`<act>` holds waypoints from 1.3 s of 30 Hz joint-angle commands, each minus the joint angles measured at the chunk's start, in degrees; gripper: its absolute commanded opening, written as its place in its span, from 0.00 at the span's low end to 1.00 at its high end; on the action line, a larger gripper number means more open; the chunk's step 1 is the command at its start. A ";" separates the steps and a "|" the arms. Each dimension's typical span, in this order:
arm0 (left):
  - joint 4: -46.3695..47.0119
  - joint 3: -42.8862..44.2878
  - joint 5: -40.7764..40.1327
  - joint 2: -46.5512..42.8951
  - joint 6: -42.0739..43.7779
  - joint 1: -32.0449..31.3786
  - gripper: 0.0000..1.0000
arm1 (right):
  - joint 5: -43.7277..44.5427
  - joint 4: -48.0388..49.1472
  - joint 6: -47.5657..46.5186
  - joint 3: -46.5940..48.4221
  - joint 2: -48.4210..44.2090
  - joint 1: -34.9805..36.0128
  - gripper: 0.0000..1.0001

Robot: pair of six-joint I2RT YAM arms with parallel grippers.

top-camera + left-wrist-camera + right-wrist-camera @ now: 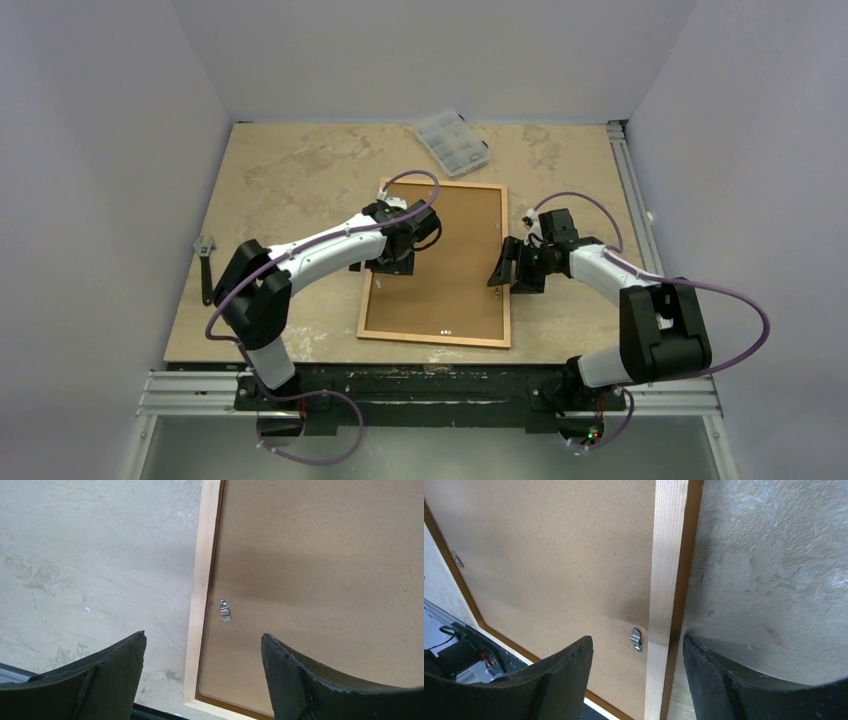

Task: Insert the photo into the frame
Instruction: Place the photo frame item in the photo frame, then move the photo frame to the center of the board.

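Note:
The frame (432, 338) lies flat in the middle of the table, back side up, with the plain brown backing board (445, 265) filling it. The photo is hidden. My left gripper (390, 262) is open and empty above the frame's left rail (200, 595), with a small metal clip (225, 610) between its fingers (115, 680). My right gripper (503, 270) is open and empty, straddling the right rail (666, 570) close to the table, next to another clip (636, 639).
A small clear plastic compartment box (453, 141) lies at the back, just beyond the frame's far right corner. A dark tool (206, 268) lies at the table's left edge. The frame's near rail is close to the table's front edge.

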 commanded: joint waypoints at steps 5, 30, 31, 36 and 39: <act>3.77 -2.66 1.75 0.30 1.16 1.03 0.84 | 2.97 -1.29 -2.23 0.71 -0.69 0.09 0.67; 36.15 -38.23 34.22 -22.28 -1.41 13.03 0.74 | 7.72 -2.65 2.00 2.15 0.94 13.28 0.65; 35.26 -38.51 33.99 -23.37 -1.63 12.66 0.74 | 7.96 -2.58 2.38 2.05 0.75 14.09 0.65; 31.58 -39.95 32.20 -27.93 -3.58 10.34 0.73 | 9.64 -2.78 4.72 1.93 0.69 18.82 0.65; 29.51 -41.02 31.08 -29.01 -4.61 9.94 0.73 | 11.51 -3.23 5.44 1.94 0.42 20.53 0.66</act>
